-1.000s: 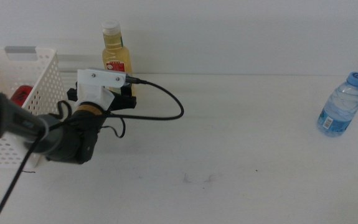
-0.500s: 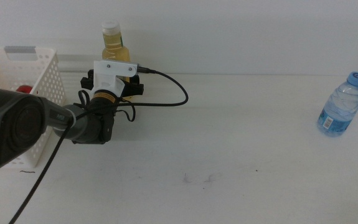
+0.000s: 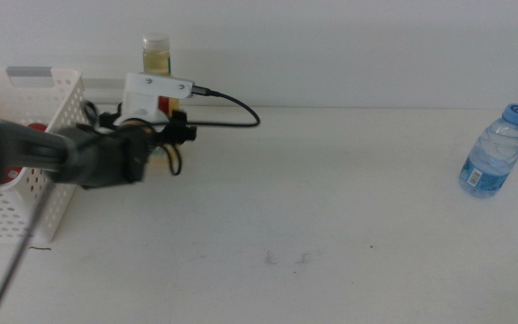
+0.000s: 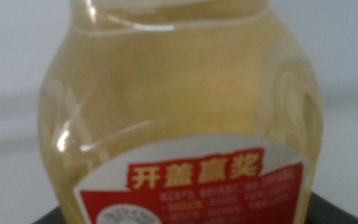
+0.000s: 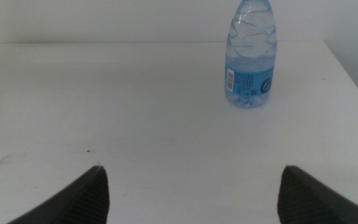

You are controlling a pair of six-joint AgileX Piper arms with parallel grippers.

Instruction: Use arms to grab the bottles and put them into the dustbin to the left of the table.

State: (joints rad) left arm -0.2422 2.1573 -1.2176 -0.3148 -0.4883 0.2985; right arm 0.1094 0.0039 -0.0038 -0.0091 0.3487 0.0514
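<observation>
The left gripper [image 3: 167,135] has advanced, closing around the yellow-liquid bottle [image 3: 156,57] on the white table [image 3: 331,198]; right gripper [image 5: 191,186] jaws wide.

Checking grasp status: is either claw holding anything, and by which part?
Left claw is around the yellow-liquid bottle's lower body at the label; a firm grip cannot be confirmed. Right claw is open, holding nothing.

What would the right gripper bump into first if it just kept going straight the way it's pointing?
Probably the water bottle. The right gripper waits with its jaws wide apart over bare table, and the bottle stands upright ahead, slightly off to one side, so a dead-straight path might narrowly pass it. Depth is hard to judge.
</observation>
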